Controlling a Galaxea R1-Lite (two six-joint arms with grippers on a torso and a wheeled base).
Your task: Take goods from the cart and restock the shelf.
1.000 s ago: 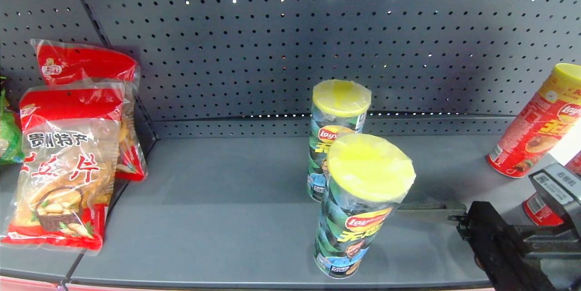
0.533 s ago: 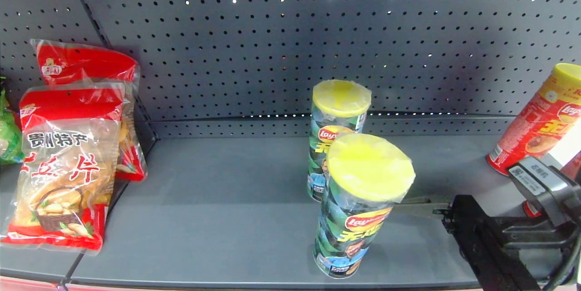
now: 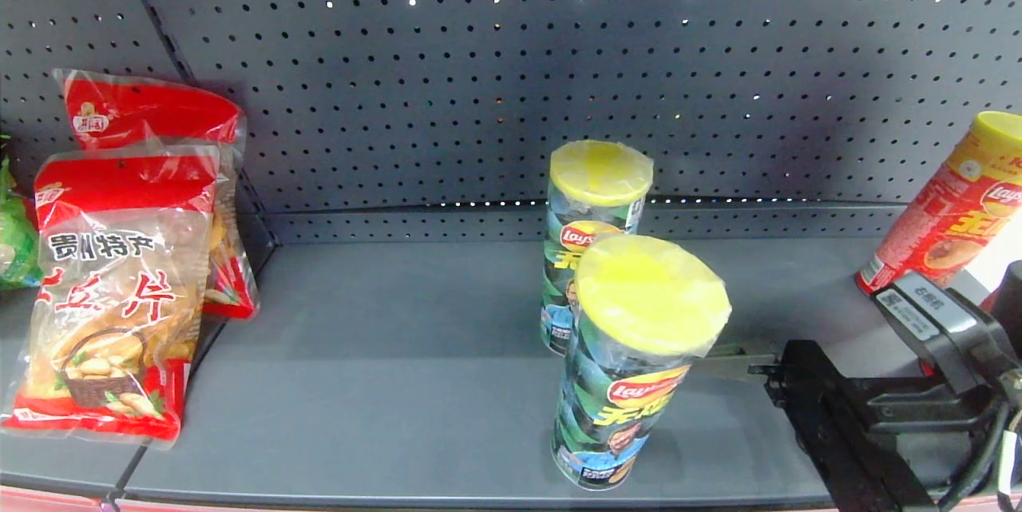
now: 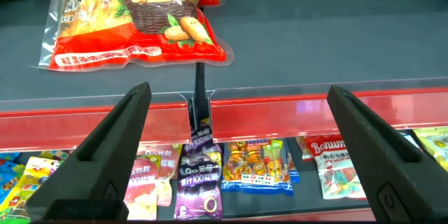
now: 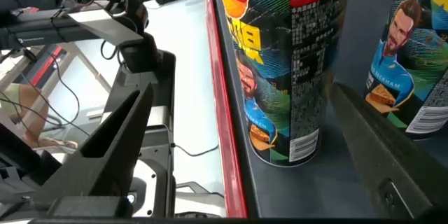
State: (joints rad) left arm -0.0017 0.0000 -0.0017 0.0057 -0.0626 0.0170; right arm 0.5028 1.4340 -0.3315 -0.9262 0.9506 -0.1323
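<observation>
The right gripper [image 5: 243, 94] has its fingers wide apart. The front can [image 5: 283, 63] stands up straight between them. The fingers are not squeezing it, and I cannot tell if either one touches it. One finger [image 5: 115, 147] hangs out past the red edge [image 5: 224, 133] of the shelf [image 5: 336, 203]. The other finger [image 5: 378, 154] is over the shelf, in the gap between the front can and the back can [image 5: 413, 56].

Seen from the head, one grey finger sticks out just beside the front can, under its yellow lid [image 3: 651, 292]. The back can sits just past the front can, deeper on the shelf. Both cans are green and blue with yellow lids.

A red can [image 3: 950, 216] stands on the shelf back by the wrist, away from the fingertips. Well past the fingertips, on the other side of the two cans, two red bags [image 3: 120, 288] stand one behind the other.

The left gripper [image 4: 239, 91] also has its fingers wide apart, with nothing held between them. Just past its fingertips is the red edge, and one red bag sits on the shelf beyond that. Lower down, in line with the gap between the fingers, a purple pack [image 4: 199, 175] hangs among other snack packs.
</observation>
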